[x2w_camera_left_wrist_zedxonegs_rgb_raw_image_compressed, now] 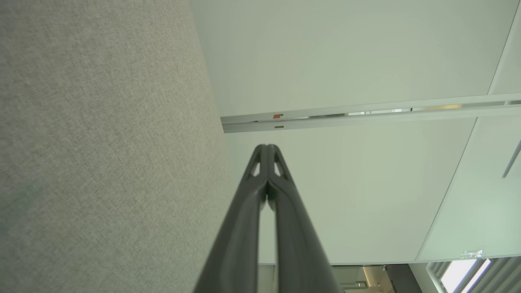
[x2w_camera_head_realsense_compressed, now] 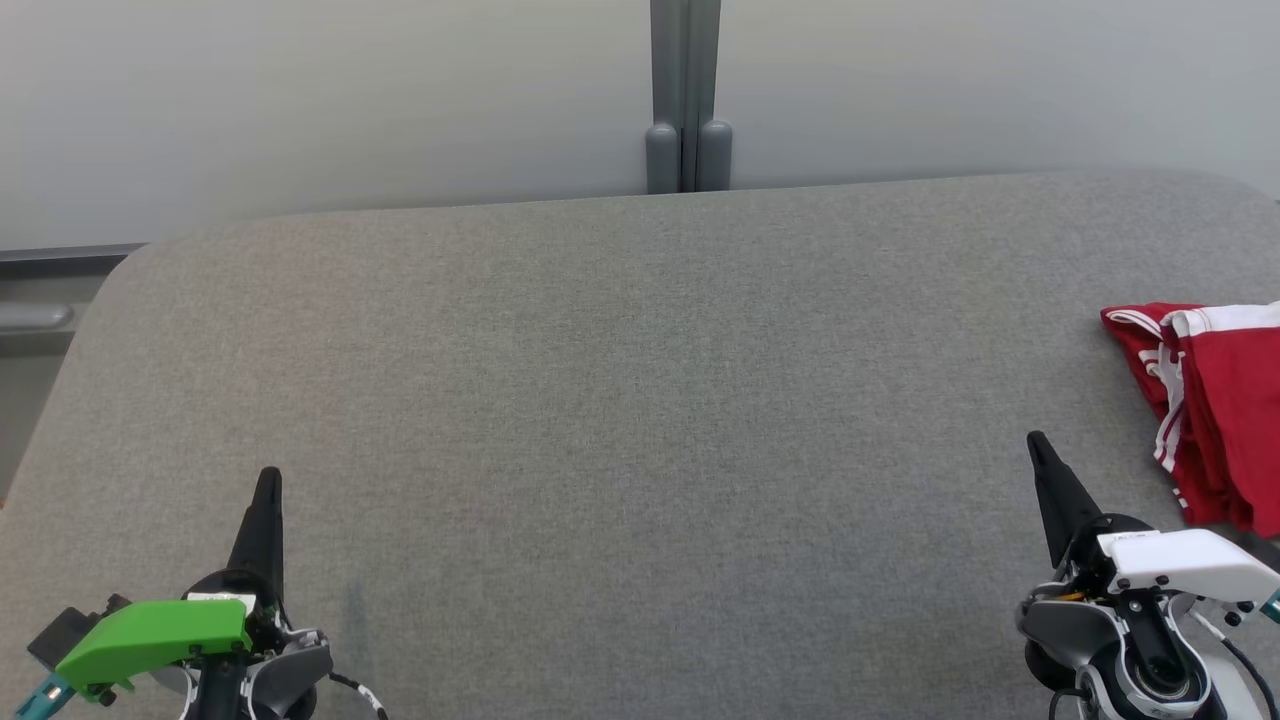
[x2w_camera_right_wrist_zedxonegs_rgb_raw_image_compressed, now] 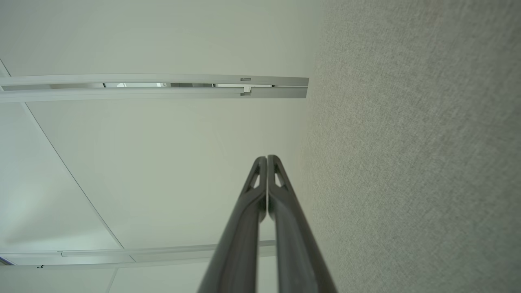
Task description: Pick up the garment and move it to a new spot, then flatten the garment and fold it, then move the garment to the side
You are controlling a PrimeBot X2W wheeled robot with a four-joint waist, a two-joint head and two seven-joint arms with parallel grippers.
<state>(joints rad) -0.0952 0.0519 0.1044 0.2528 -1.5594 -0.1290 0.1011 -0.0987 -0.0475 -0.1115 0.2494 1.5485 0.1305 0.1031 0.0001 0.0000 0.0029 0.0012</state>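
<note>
Left gripper (x2w_camera_head_realsense_compressed: 268, 478) closed, right gripper (x2w_camera_head_realsense_compressed: 1036, 443) closed — red garment (x2w_camera_head_realsense_compressed: 1222, 405) nearby, grey table (x2w_camera_head_realsense_compressed: 640, 350)

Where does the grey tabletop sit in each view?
Head view: tabletop spans the lower part, edge to edge.
Left wrist view: tabletop takes the left side.
Right wrist view: tabletop takes the right side.
Shared landmark: the wall strip meeting the table's far edge.

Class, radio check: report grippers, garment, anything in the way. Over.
Left gripper shut, empty. Right gripper shut, empty. Red-and-white fabric garment folded, untouched, right edge of grey table. No obstruction seen.
</note>
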